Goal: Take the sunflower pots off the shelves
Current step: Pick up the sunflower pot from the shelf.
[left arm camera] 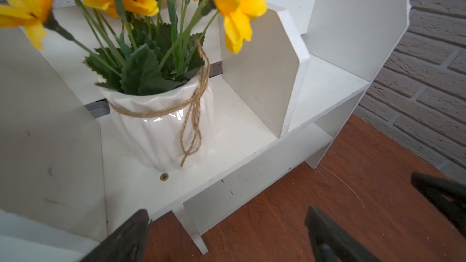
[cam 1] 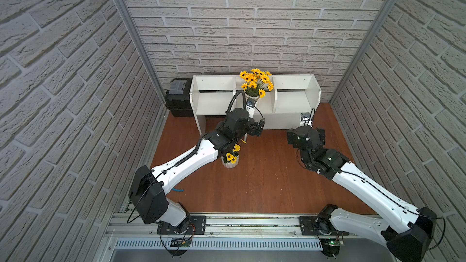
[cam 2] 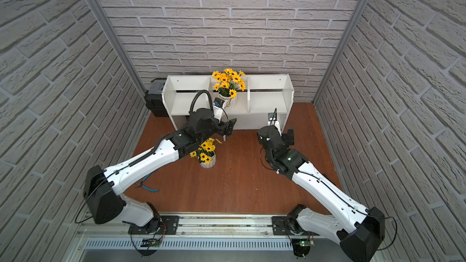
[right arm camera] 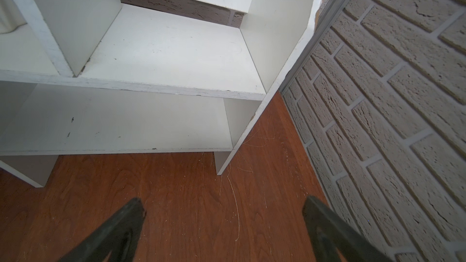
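**Shelves** (cam 1: 290,102) (cam 2: 264,102): low white unit along the back edge of the desk (cam 1: 264,185), against the brick wall. It has three upper compartments split by thin dividers and a shorter lower shelf. The paint is scuffed and specked, and a brass screw head (left arm camera: 164,177) is sunk in the middle compartment's floor.

**Contents, middle compartment:** sunflower pot on the shelf (cam 1: 256,83) (cam 2: 228,83) (left arm camera: 156,122). It stands upright, toward the compartment's left divider. The pot is glossy white ceramic with faceted ribs, and jute twine (left arm camera: 194,112) is tied under the rim with its ends hanging down the front. Toothed green leaves fill the mouth. Long stems carry yellow, dark-centred blooms up above the unit's top edge.

**Sunflower pot on the desk** (cam 1: 230,158) (cam 2: 206,156): same white ribbed make, upright. It stands forward of the shelves' left half, toward the desk's middle, and its flowers are partly covered by the left arm in both top views.

**Left gripper** (left arm camera: 227,211) (cam 1: 257,127): fingers spread wide with nothing between them. It hangs at the front edge of the middle compartment, facing the shelved pot but apart from it.

**Right gripper** (right arm camera: 224,200): fingers likewise parted and bare, over the desk before the right compartment and near the shelves' right end.

**Toolbox** (cam 1: 179,97) (cam 2: 155,97): black and grey plastic, in the back left corner of the desk, just beside the shelves' left end.

**Pliers** (cam 2: 148,185): blue handles, lying near the desk's left edge and partly under the left arm.
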You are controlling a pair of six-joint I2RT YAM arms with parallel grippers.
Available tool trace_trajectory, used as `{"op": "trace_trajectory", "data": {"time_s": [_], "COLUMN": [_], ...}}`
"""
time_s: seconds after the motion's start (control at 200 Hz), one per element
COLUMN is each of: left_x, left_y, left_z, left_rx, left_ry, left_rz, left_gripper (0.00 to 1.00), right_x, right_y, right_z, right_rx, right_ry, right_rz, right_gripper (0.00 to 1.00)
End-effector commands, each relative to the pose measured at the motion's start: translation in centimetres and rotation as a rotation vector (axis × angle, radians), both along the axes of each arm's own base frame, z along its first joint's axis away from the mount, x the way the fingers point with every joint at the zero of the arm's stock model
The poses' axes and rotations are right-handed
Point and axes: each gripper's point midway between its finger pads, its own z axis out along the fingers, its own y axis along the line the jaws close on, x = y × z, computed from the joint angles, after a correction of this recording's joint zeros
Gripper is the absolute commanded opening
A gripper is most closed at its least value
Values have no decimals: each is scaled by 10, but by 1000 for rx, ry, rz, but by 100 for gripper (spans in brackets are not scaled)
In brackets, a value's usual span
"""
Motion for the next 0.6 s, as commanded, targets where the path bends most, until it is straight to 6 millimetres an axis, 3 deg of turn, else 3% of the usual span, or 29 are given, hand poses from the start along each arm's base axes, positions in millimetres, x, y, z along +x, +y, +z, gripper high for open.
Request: {"op": "trace_trajectory", "data": {"time_s": [0.0, 0.595], "left_x": [12, 46], "left_y": [-6, -16], "left_z": [33, 30], "left_rx": [-82, -90], "left_ry": [-110, -251], "left_rz": [44, 219], "left_gripper": [98, 98], "right_x": [-2, -5], "right_y": [-2, 0], "right_z": [1, -14], "right_rx": [44, 86], "right_ry": [-23, 4], "right_rz": [1, 45], "right_gripper": [100, 100]}}
